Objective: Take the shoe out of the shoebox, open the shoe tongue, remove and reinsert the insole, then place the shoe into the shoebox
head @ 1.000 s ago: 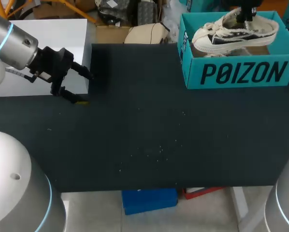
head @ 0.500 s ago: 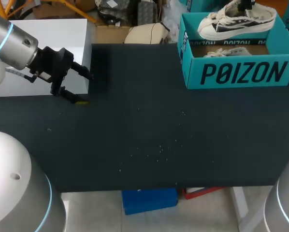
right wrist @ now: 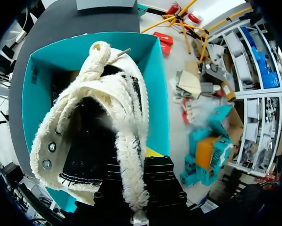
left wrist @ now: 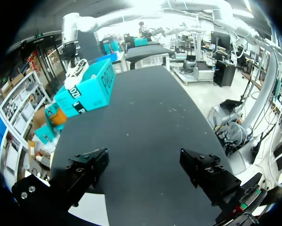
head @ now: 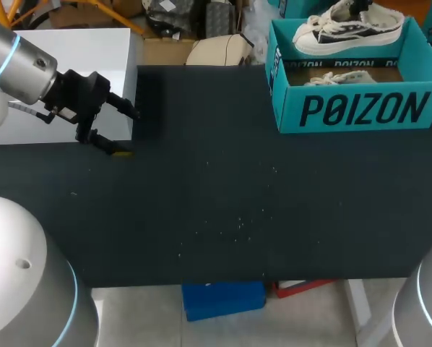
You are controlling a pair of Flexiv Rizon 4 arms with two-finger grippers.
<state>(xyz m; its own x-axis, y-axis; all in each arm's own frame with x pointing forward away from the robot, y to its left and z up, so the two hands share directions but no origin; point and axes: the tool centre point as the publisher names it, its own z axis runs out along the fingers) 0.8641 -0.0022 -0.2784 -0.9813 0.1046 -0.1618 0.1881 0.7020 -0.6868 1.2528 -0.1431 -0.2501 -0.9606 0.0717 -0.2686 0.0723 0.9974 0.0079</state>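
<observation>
A black-and-white canvas shoe (head: 347, 30) with frayed edges hangs above the back of the teal shoebox (head: 360, 110). My right gripper (head: 360, 6) is shut on its collar from above. In the right wrist view the shoe (right wrist: 108, 117) hangs from the gripper (right wrist: 140, 207) over the open shoebox (right wrist: 155, 70), with the collar's side edge pinched between the jaws. My left gripper (head: 126, 132) stands open and empty at the table's far left. Far ahead of the left gripper (left wrist: 145, 174), its wrist view takes in the shoebox (left wrist: 87, 92) and the lifted shoe (left wrist: 76, 71).
A second shoe (head: 346, 76) lies on the floor of the shoebox. A white block (head: 71, 65) sits at the table's back left, right behind my left gripper. The black tabletop (head: 223, 195) carries only a few white specks.
My right gripper has moved the shoe lower and toward the shoebox's back wall. The left arm has kept still.
</observation>
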